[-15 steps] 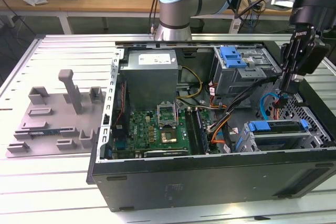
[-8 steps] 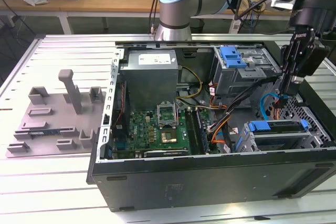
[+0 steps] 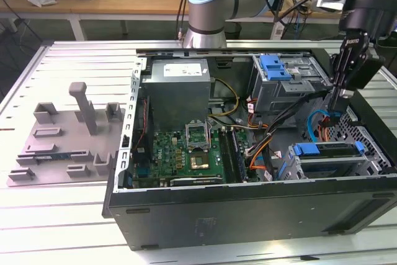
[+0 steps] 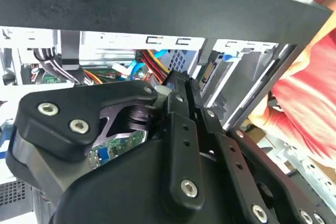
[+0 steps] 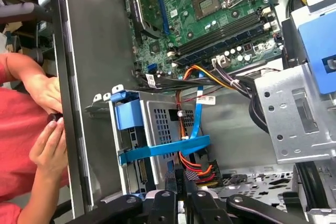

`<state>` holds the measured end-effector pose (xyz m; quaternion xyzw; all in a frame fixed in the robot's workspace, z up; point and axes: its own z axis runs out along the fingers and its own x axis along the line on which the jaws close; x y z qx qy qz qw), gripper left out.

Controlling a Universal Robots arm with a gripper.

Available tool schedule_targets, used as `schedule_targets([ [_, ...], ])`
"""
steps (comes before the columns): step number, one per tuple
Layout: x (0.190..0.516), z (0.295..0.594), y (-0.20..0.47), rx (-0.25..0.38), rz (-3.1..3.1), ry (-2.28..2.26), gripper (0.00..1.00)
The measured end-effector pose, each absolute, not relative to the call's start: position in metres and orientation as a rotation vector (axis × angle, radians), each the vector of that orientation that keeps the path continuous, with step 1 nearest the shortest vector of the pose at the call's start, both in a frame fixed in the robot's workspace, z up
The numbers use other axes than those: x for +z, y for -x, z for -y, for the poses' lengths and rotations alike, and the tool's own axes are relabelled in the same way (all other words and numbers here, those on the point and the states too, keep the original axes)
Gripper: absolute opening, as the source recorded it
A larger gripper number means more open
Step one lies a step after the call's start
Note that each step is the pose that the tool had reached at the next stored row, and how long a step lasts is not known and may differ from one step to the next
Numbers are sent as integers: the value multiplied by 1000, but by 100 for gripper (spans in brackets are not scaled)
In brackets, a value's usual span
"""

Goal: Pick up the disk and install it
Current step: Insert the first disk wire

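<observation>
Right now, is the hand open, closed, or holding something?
Hand: closed, holding nothing that shows.

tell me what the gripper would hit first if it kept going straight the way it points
Likely the red and orange cables just ahead of the gripper, by the blue ribbon cable; depth is unclear.

Grey plastic tray with upright posts (image 3: 59, 144) lies toward the slatted metal worktop's (image 3: 56, 228) edge at the exterior view's left. Open black computer case (image 3: 248, 215) just beside it; green motherboard (image 3: 180, 153) inside.
</observation>
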<state>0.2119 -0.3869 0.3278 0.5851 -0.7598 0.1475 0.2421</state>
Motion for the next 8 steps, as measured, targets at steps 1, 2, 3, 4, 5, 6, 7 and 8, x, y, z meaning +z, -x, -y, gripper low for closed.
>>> schedule_targets([
  [1, 330, 394, -212, 370, 2097, -1621, 17],
  [2, 334, 400, -211, 361, 2103, -1626, 17],
  [3, 338, 418, -208, 361, 2105, -1627, 17],
  [4, 339, 421, -207, 353, 2113, -1634, 17],
  [5, 339, 425, -206, 338, 2125, -1645, 17],
  [6, 340, 428, -205, 329, 2132, -1651, 17],
  [7, 340, 430, -205, 324, 2135, -1655, 17],
  [8, 341, 433, -204, 320, 2138, -1658, 17],
])
